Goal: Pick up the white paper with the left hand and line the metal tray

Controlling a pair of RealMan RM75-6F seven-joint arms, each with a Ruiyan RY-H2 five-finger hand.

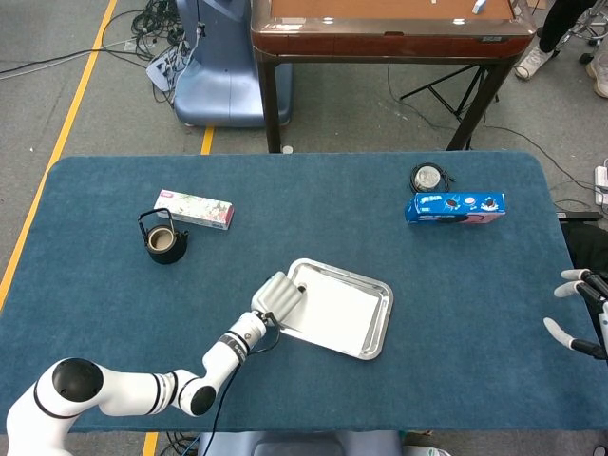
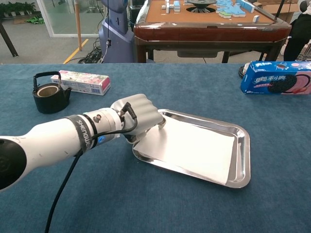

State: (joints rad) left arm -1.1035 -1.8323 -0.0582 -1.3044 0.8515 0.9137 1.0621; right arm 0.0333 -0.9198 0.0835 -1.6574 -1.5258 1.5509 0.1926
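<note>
The white paper (image 1: pixel 334 309) (image 2: pixel 194 148) lies flat inside the metal tray (image 1: pixel 384 321) (image 2: pixel 246 156), near the middle of the table, covering most of its floor. My left hand (image 1: pixel 275 296) (image 2: pixel 138 119) is at the tray's left corner with its fingers curled in, holding the paper's left corner down inside the tray. How the fingers hold it is hidden under the hand. My right hand (image 1: pixel 578 309) shows only in the head view, at the table's right edge, fingers apart and holding nothing.
A small black kettle (image 1: pixel 163 242) (image 2: pixel 48 93) and a pink box (image 1: pixel 195 209) (image 2: pixel 80 82) stand at the left. A blue cookie box (image 1: pixel 456 206) (image 2: pixel 277 77) and a round metal object (image 1: pixel 427 178) are at the far right. A wooden table stands behind.
</note>
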